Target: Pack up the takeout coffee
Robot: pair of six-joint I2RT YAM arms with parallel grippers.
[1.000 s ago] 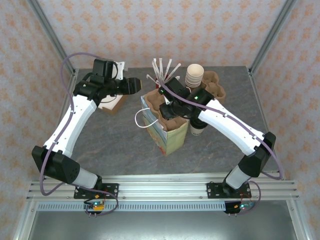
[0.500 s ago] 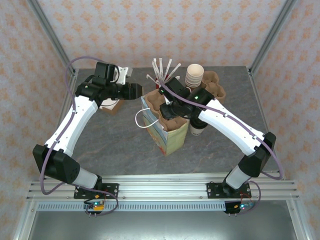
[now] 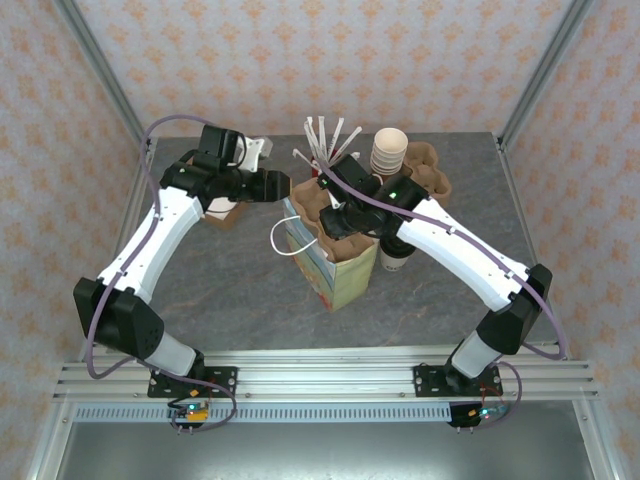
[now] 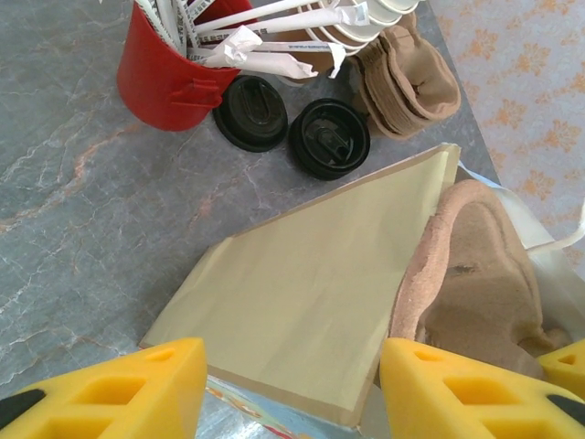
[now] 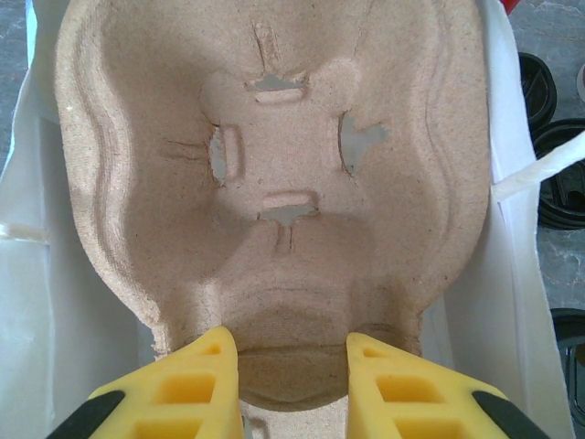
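A paper bag [image 3: 337,277] stands open mid-table with a brown pulp cup carrier [image 5: 274,165] in its mouth. My right gripper [image 5: 291,384] is shut on the carrier's narrow middle, over the bag [image 3: 335,215]. My left gripper [image 3: 275,185] is at the bag's top left edge. It is open [image 4: 292,384], and the bag's tan panel [image 4: 302,302] lies between its fingers with gaps on both sides. The takeout coffee [image 3: 393,260], a cream cup, stands right of the bag, mostly hidden under my right forearm.
A red cup of white straws [image 4: 174,73] stands behind the bag, with two black lids [image 4: 251,110] beside it on the table. A stack of cream cups [image 3: 388,150] and spare pulp carriers [image 3: 430,170] sit at the back right. A small cardboard box [image 3: 225,212] lies at left.
My left gripper has moved slightly right and down at the bag's top left edge. The right arm and the carrier have stayed in place.
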